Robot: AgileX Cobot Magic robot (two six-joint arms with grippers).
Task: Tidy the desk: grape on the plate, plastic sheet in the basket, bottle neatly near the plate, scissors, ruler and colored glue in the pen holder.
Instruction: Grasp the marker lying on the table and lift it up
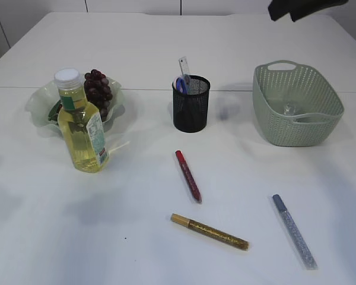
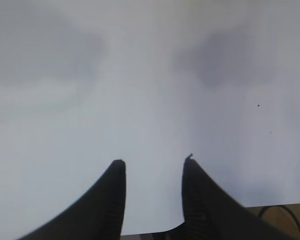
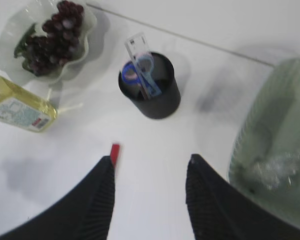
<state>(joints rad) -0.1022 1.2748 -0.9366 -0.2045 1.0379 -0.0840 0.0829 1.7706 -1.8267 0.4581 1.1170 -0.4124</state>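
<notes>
At about nine o'clock on the white table [image 1: 166, 35] sits the wavy-edged plate [image 1: 38, 104], with the grape bunch [image 1: 99, 90] lying on it. The bottle [image 1: 80, 124] of yellow liquid stands upright just in front of the plate, at its five o'clock, its white cap overlapping the rim in the exterior view. Near the centre stands the black mesh pen holder [image 1: 191, 105], holding the blue-handled scissors [image 1: 181, 85] and the clear ruler [image 1: 184, 68] — both stick up out of its mouth. Three glue pens lie flat on the table in front of it, well apart from one another: the red glue pen [image 1: 188, 176] at the holder's six o'clock, the gold glue pen [image 1: 210, 231] lower still, and the silver glue pen [image 1: 293, 230] out toward four o'clock. At three o'clock is the green woven basket [image 1: 296, 107], with the crumpled plastic sheet [image 3: 272, 167] inside it. The left gripper [image 2: 154, 161] hangs over bare table, its jaws spread and holding nothing. The right gripper [image 3: 152, 159] is raised above the space between holder and basket — jaws also spread apart and empty, the red pen's tip showing just beside its left finger.
</notes>
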